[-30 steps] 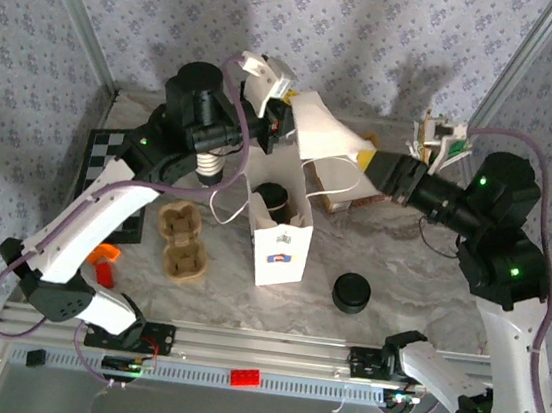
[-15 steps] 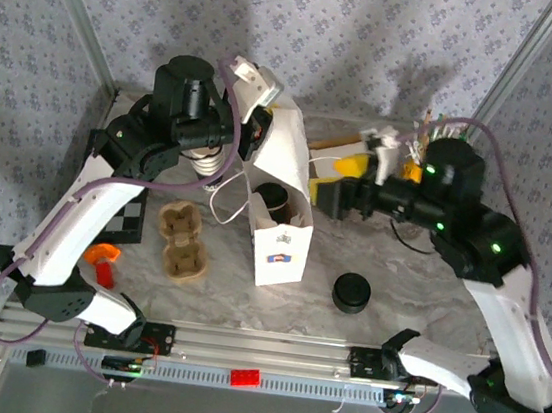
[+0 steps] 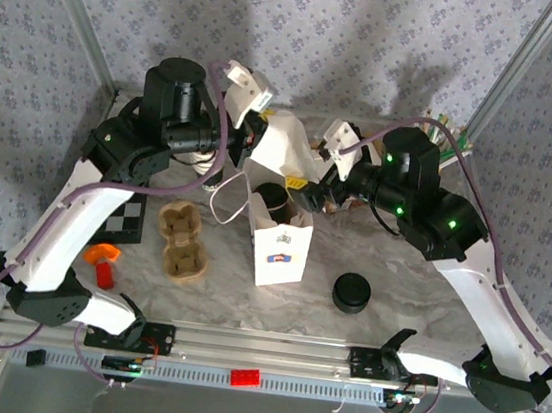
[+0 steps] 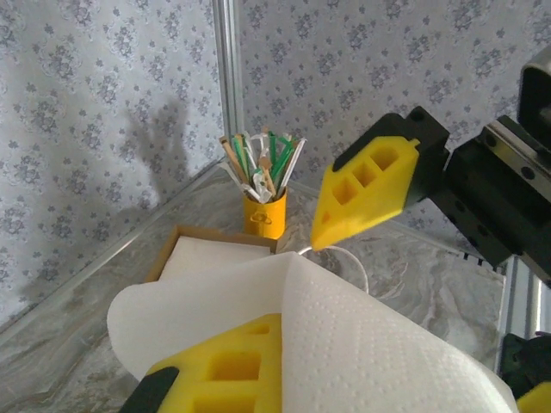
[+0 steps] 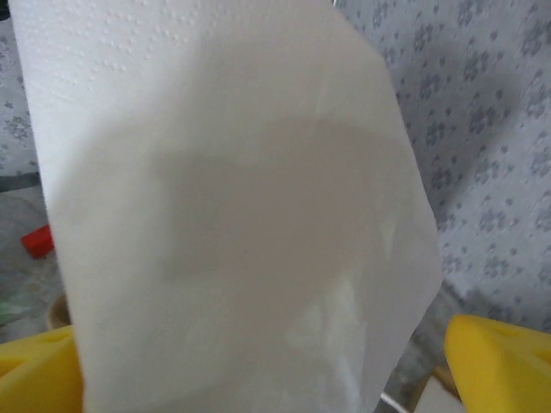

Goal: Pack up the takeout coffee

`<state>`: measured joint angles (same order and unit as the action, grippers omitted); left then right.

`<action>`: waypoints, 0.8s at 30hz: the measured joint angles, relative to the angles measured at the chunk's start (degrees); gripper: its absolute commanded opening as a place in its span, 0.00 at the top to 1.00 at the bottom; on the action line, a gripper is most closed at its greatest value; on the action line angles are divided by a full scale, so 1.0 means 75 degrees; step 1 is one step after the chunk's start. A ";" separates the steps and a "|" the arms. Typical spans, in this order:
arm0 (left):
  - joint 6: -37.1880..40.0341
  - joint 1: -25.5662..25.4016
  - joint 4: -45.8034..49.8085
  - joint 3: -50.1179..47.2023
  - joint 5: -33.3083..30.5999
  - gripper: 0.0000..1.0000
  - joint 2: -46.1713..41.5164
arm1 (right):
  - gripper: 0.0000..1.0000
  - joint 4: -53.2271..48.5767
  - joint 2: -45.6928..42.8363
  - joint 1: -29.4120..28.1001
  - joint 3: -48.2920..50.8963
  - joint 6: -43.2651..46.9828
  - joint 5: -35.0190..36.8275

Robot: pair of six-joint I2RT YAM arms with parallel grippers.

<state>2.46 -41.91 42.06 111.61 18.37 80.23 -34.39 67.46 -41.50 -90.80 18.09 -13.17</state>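
The left gripper (image 3: 262, 127) is clenched on a white napkin (image 3: 285, 147), which drapes over its yellow fingers (image 4: 219, 370) and hangs down from them. Facing it across the sheet, the right gripper (image 5: 258, 353) is released. Its yellow fingers (image 5: 499, 361) are spread wide with the napkin between them, and whether the sheet touches them I cannot tell. Just below both grippers stands an open white bag (image 3: 282, 243). Inside it sits the coffee cup (image 3: 275, 198), upright, long axis vertical, black lid facing up toward the grippers; only the lid and part of the side can be seen. Lower and to the left of the left gripper, a brown tray (image 3: 181, 242) lies on the table (image 3: 418, 284). Lower and to the right of the right gripper sits a low stack of black lids (image 3: 351, 292). Beyond the left gripper stand a yellow pot of stirrers (image 4: 263, 215) and a brown box (image 4: 172, 249)
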 measured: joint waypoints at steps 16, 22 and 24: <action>-0.0050 -0.0583 0.0198 0.0044 0.0329 1.00 -0.0140 | 0.10 0.0382 0.0801 0.0367 -0.0822 0.0909 -0.1151; -0.0047 -0.0615 0.0198 0.0044 0.0437 1.00 -0.0149 | 0.36 0.0303 0.0839 0.0399 -0.0880 0.1005 -0.1658; -0.0047 -0.0615 0.0198 0.0044 0.0405 1.00 -0.0149 | 0.56 0.0271 0.0839 0.0458 -0.0880 0.0950 -0.1769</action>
<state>2.11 -46.52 43.55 111.94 21.41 79.11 -32.36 73.76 -38.06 -97.41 25.21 -26.44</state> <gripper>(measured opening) 0.049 0.591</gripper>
